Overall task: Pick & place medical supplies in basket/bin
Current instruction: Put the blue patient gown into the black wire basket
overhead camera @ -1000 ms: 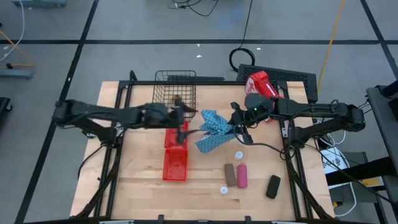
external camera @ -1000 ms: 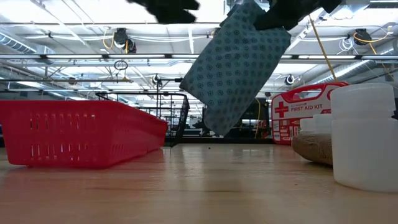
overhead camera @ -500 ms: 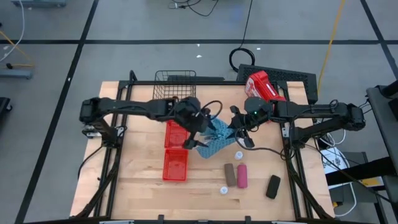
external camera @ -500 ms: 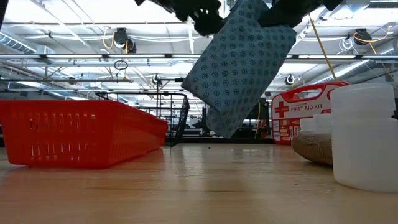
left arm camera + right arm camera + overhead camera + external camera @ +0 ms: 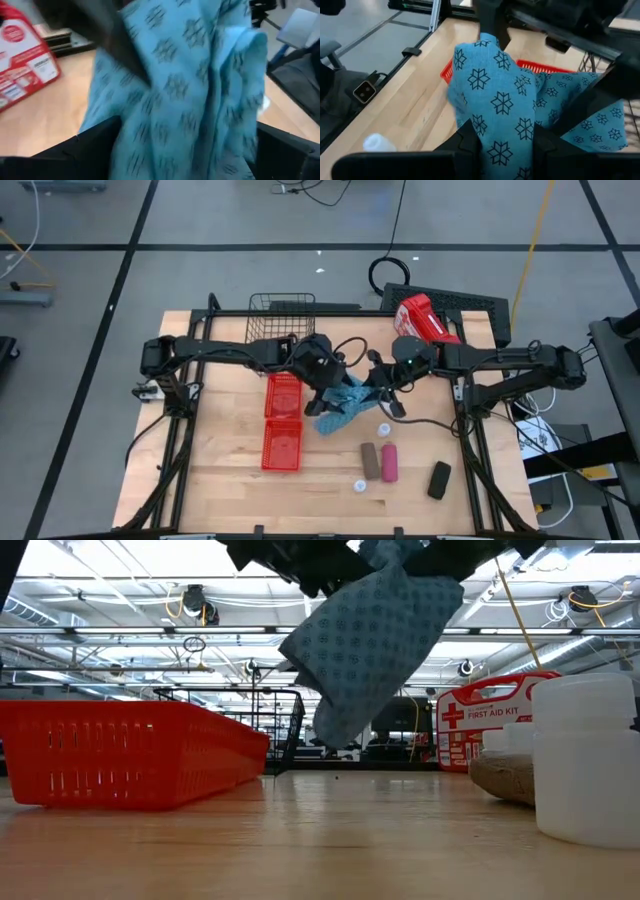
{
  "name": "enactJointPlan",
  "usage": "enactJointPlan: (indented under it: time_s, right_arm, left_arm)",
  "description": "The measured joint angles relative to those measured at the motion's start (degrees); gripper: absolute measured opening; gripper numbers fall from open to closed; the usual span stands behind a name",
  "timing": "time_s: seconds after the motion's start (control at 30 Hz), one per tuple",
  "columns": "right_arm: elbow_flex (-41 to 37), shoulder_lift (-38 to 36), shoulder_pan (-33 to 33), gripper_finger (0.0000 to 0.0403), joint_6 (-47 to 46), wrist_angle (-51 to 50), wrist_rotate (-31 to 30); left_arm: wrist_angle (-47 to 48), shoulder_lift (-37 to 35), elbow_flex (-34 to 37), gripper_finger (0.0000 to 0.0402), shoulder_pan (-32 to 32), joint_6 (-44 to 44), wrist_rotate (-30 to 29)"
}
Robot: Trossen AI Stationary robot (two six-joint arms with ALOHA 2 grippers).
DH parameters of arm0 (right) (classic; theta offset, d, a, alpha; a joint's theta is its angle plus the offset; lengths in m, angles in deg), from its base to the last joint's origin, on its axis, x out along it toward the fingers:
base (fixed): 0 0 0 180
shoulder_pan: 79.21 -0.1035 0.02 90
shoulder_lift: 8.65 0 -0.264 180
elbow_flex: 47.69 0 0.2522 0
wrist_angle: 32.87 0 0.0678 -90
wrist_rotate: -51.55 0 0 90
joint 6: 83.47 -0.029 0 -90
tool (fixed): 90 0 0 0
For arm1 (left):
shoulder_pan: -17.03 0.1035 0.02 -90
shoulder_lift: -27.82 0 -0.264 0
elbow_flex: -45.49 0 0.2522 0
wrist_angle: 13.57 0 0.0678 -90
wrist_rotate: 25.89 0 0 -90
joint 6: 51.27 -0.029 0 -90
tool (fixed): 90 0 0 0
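Observation:
The light-blue pouch (image 5: 343, 402) hangs above the table's middle, clear of the wood in the low view (image 5: 365, 650). My right gripper (image 5: 378, 390) is shut on it from the table's right. My left gripper (image 5: 335, 383) has come in from the left and is open. In the left wrist view its fingers stand on either side of the pouch (image 5: 185, 100). Brown (image 5: 369, 461), pink (image 5: 389, 463) and black (image 5: 439, 480) bandage rolls lie on the table near the front right, with two white vials (image 5: 383, 429) close by. My right gripper pinches the pouch's upper end (image 5: 505, 131) between its two fingers, slanting down from the table's right. The pouch hangs below the fingers, bunched and tilted, lifted clear of the table. My left gripper has the pouch between its open fingers (image 5: 85, 150); I cannot tell whether they touch it.
Two red perforated bins (image 5: 284, 395) (image 5: 282, 445) lie end to end just left of the pouch. The black wire basket (image 5: 282, 320) stands at the far edge. The red and white hard case (image 5: 425, 318) stands at the far right.
My left gripper has gone toward the table's right and down to the pouch, tipping its still-open fingers downward until they stand around it. The pouch has bunched, and its lower end has swung toward the table's left.

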Motion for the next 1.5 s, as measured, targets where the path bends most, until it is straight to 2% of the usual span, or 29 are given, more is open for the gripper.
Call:
enactJointPlan:
  time_s: [0.13,0.33,0.5,0.6,0.73,0.87,1.03,1.17,1.4,1.5]
  right_arm:
    - [0.0,1.7,0.0,0.0074,1.3,2.8,-2.6]
    - [0.0,2.3,0.0,0.0074,1.8,2.5,-13.2]
    - [0.0,1.9,0.0,0.0074,2.4,3.0,-15.1]
    - [0.0,1.9,0.0,0.0074,3.0,3.0,-14.6]
    - [0.0,1.8,0.0,0.0074,3.2,3.1,-13.5]
    - [0.1,1.7,0.0,0.0074,3.2,4.7,-13.4]
    - [0.1,1.9,0.0,0.0074,4.5,6.3,-13.8]
    - [0.0,1.9,0.0,0.0074,5.1,7.4,-16.3]
    - [0.0,1.5,-0.3,0.0074,5.6,10.7,-20.1]
    - [0.0,0.5,-0.9,0.0074,5.8,10.6,-19.9]
  left_arm:
    - [-0.4,0.0,0.0,0.0379,-0.3,0.0,-0.3]
    - [1.5,-0.3,0.0,0.0379,0.1,1.0,-4.3]
    - [2.1,-1.0,0.0,0.0379,0.1,2.0,-6.1]
    - [3.0,-1.6,0.0,0.0379,0.1,1.9,-3.9]
    - [3.4,-3.1,0.1,0.0379,1.0,1.4,3.0]
    - [1.7,-3.9,0.1,0.0379,1.4,6.6,4.5]
    - [1.2,-4.1,0.1,0.0379,0.8,9.5,1.8]
    - [0.7,-4.1,0.1,0.0379,0.6,9.6,-0.7]
    - [-0.3,-4.2,0.0,0.0379,0.2,9.2,-13.4]
    - [-0.2,-4.2,-0.1,0.0379,0.1,8.0,-16.6]
